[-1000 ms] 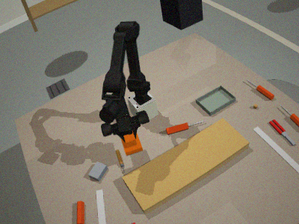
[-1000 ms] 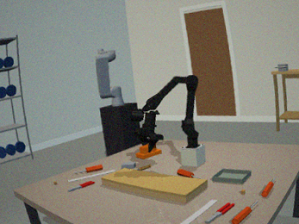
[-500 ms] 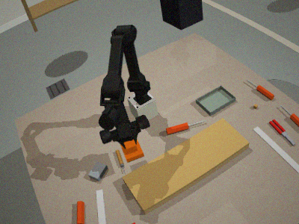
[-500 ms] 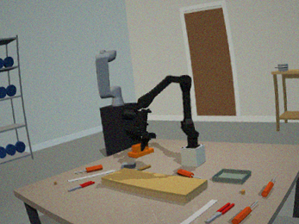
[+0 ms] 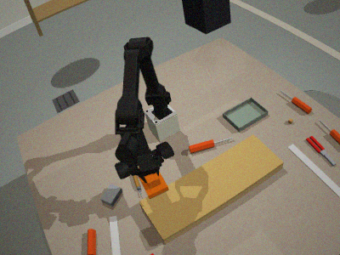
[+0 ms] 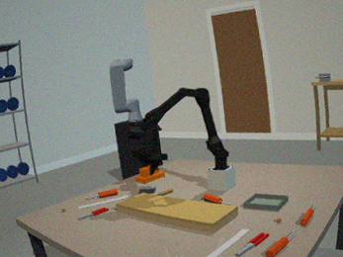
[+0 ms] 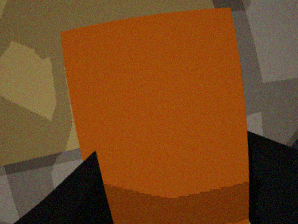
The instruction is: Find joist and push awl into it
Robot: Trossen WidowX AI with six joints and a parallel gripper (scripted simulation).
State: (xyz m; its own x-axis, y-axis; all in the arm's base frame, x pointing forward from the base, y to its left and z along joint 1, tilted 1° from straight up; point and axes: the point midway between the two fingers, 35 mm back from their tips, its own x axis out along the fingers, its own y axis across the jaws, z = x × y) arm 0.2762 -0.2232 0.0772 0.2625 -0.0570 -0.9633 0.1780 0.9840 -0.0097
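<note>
The orange stud finder (image 5: 155,189) (image 6: 149,177) (image 7: 160,100) is held in my gripper (image 5: 150,175) (image 6: 151,169) (image 7: 166,144), which is shut on it. It hangs in the air near the left end of the yellow floor panel (image 5: 229,170) (image 6: 181,213) (image 7: 25,135) in the top view. The awl (image 5: 136,182) (image 6: 165,192), with a tan handle, lies on the table beside that end, close to the stud finder in that view. The green-grey tray (image 5: 253,121) (image 6: 262,209) is empty, beyond the panel's other end. The joist is hidden.
A grey block (image 5: 111,195) (image 6: 148,190) lies left of the awl in the top view. An orange screwdriver (image 5: 201,146) (image 6: 211,199) lies between panel and arm base. Other screwdrivers, a red-handled tool (image 5: 315,144) (image 6: 259,239) and a white strip (image 5: 314,170) (image 6: 222,248) lie farther out.
</note>
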